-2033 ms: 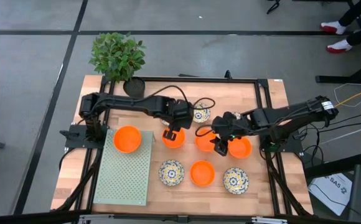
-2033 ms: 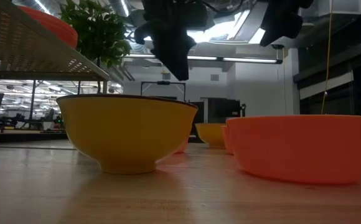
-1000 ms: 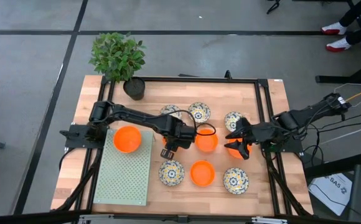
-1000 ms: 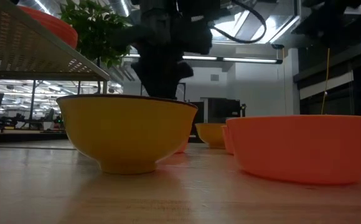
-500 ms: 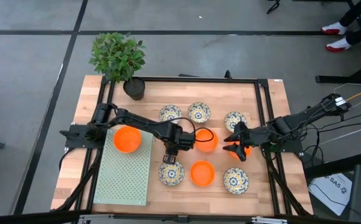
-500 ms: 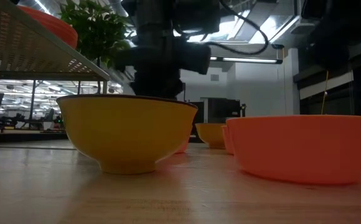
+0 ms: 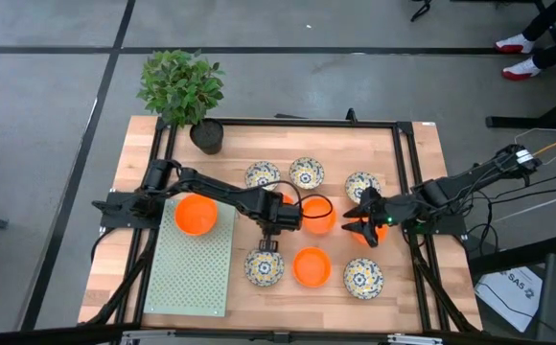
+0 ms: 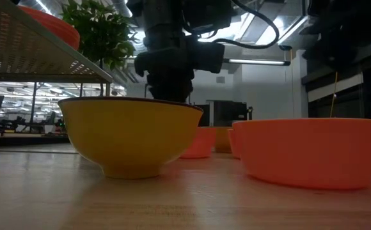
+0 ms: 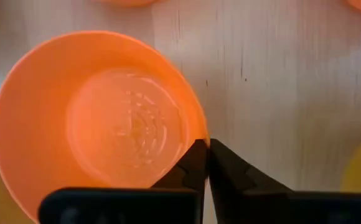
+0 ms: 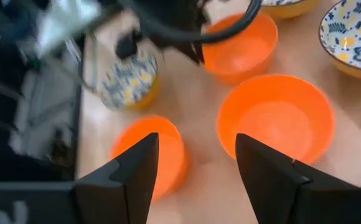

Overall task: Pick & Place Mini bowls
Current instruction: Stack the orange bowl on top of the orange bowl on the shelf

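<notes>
Several mini bowls stand on the wooden table (image 7: 422, 153), some plain orange, some floral. My left gripper (image 9: 204, 144) points steeply down and is shut on an orange bowl (image 9: 106, 124). In the high view that bowl is almost wholly hidden under the left arm, whose gripper (image 7: 267, 241) stands just beyond a floral bowl (image 7: 264, 266). My right gripper (image 7: 360, 222) hangs open at the right above another orange bowl (image 7: 374, 230) and touches nothing. In its wrist view its fingers (image 10: 137, 168) straddle bare table between two orange bowls (image 10: 274, 118) (image 10: 149, 152). My left gripper pinches the orange bowl's rim (image 9: 196, 121) on the side nearest the gripper, one finger (image 9: 190, 165) inside the bowl and one outside. The fingers come from above, pointing steeply down. In the low view the bowl (image 8: 198, 142) seems to stand upright on the table.
An orange bowl (image 7: 194, 214) sits on the green perforated rack (image 7: 196, 273) at the left. Floral bowls (image 7: 307, 174) (image 7: 359, 185) (image 7: 362, 276) and orange bowls (image 7: 316, 217) (image 7: 312, 266) crowd the middle. A potted plant (image 7: 206, 134) stands at the far left corner. A black frame (image 7: 407, 172) edges the table.
My left gripper has sunk a good way down and across toward the orange bowl, rolled about its own axis, and shut on the bowl's rim. My right gripper has sunk slightly over its bowl and stayed open.
</notes>
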Controlling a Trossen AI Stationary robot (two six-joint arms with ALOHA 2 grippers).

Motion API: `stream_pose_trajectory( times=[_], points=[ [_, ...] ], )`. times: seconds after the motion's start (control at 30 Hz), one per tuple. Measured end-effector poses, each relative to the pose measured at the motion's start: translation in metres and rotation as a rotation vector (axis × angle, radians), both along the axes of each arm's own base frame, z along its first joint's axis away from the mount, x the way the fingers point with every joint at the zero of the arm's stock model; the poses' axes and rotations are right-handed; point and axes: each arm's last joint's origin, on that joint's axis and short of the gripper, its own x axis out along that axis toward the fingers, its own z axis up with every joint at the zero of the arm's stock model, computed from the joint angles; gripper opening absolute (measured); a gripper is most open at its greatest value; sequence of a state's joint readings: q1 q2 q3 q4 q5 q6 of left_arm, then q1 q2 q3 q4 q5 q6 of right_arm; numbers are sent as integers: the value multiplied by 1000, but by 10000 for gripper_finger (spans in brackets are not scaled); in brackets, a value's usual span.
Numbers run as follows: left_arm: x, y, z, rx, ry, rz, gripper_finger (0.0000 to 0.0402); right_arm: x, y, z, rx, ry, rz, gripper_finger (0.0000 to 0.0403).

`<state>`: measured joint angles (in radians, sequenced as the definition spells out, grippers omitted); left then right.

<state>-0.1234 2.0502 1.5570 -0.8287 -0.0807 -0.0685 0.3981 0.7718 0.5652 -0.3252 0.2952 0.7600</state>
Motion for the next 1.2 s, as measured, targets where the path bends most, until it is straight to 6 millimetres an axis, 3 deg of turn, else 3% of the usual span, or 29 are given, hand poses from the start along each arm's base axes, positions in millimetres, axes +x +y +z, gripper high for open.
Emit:
stream_pose_trajectory(
  times=[0.13, 0.47, 0.77, 1.2],
  points=[
    [1, 4, 0, -3, -12, 28, 4, 1, -2, 1, -85, -13, 12, 213],
    [1, 9, 2, -2, -16, 55, 3, -2, 1, 1, -273, -68, 247, 213],
    [1, 9, 3, -5, -20, 74, 2, -23, -8, -35, -404, -383, 275, 213],
    [1, 5, 3, -11, -20, 76, 2, -52, -20, -55, -518, -594, 268, 213]
  ],
)
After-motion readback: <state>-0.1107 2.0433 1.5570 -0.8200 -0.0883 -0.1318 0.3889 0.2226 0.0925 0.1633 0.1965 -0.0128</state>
